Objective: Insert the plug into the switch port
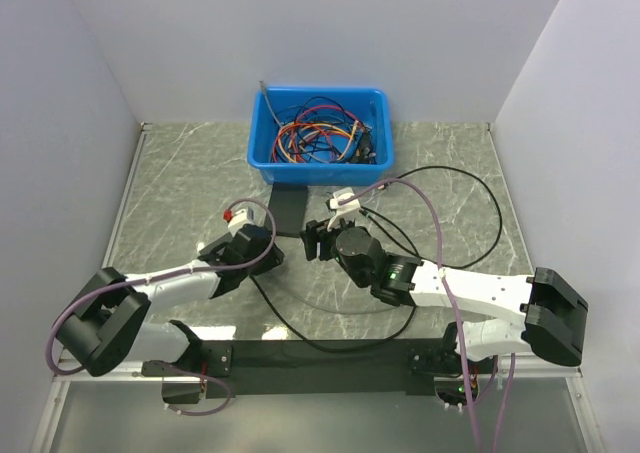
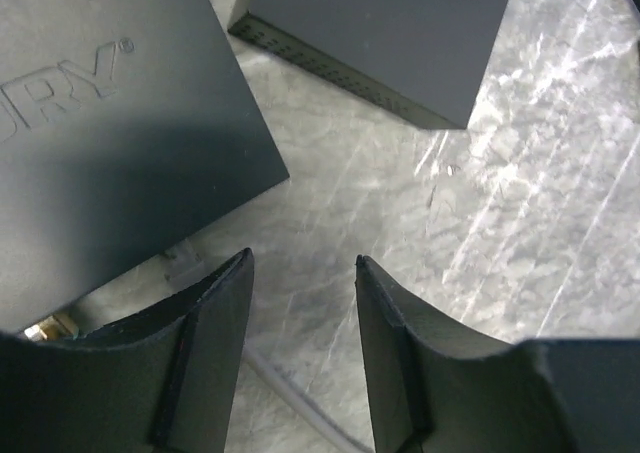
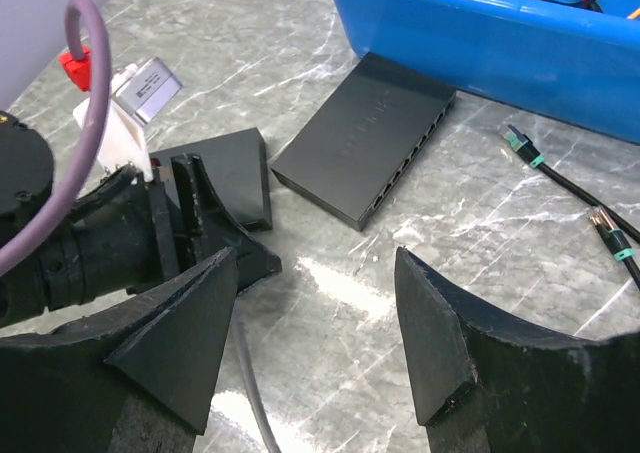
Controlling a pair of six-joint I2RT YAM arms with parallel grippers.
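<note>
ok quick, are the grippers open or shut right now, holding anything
left gripper: open, holding nothing
right gripper: open, holding nothing

Both arms reach forward, converging mid-table, the left one low; left gripper fingers parted; right gripper likewise parted.

Overhead plus wrist closeups; shared switch

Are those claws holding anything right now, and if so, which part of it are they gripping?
Nothing is held. The left gripper and the right gripper are both open and empty; cable plugs lie loose beside the switch.
</note>
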